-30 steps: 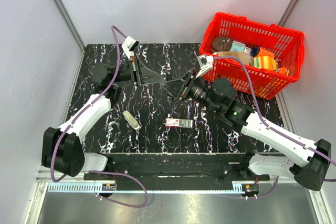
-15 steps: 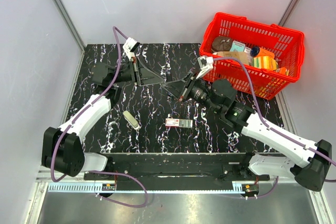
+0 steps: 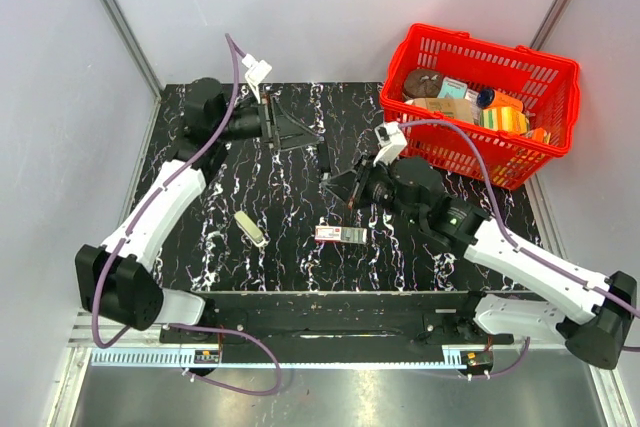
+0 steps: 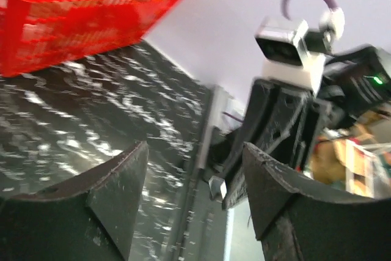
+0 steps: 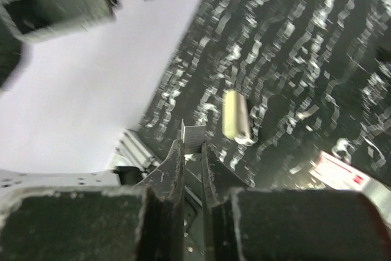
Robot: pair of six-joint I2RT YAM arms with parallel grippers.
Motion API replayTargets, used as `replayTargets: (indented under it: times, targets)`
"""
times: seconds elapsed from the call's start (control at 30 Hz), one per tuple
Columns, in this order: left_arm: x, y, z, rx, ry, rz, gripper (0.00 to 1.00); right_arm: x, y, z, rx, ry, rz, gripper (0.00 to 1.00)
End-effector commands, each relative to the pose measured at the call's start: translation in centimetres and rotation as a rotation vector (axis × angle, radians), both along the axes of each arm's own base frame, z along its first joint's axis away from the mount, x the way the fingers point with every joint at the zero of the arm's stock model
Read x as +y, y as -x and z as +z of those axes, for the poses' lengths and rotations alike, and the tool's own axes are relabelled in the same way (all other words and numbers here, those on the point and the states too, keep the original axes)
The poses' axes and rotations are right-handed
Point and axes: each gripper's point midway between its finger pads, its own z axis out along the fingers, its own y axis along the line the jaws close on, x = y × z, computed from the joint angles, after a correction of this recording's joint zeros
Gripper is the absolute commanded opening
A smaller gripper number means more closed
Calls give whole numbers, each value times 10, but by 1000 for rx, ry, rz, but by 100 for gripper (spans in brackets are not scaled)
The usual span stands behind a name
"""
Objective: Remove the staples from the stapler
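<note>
At centre, right gripper [image 5: 190,146]: nearly closed, pinching what I judge a staple strip [image 5: 194,134], keeping it clear.
Left gripper [image 4: 195,154]: just left of centre, wide apart, empty.
Stapler [image 3: 323,157]: lies free between them.

Legible text: none. Small box [image 3: 340,234], centre of table: red-and-white printed label, lettering too small to read, and blurred in the right wrist view. Packages [image 3: 505,119] in red basket [image 3: 470,39], far right: coloured labels, print not resolvable. Graduated strip [image 3: 150,356] along near edge: marks visible, no figures readable
</note>
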Motion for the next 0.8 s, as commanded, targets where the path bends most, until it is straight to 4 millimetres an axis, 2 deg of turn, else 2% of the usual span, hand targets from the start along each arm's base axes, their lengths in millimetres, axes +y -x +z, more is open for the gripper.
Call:
replayTargets:
  times: [0.0, 0.07, 0.13, 0.23, 0.33, 0.5, 0.77]
  targets:
    - [21, -40, -82, -111, -385, 174, 65, -22, -14, -83, 192, 279, -135, 3]
    - [30, -46, -109, -127, -473, 194, 64, -33, -12, -128, 303, 411, -178, 0]
    - [38, -46, -137, -151, -565, 203, 63, -39, -9, -164, 395, 502, -205, 0]
    - [43, -42, -160, -223, -671, 203, 63, -44, -3, -205, 483, 588, -222, 0]
    - [44, -35, -174, -256, -725, 188, 63, -52, -4, -226, 508, 645, -256, 0]
    - [39, -27, -188, -248, -764, 147, 62, -58, -9, -242, 505, 732, -287, 0]
    - [31, -20, -191, -253, -774, 119, 61, -64, -11, -268, 519, 837, -298, 0]
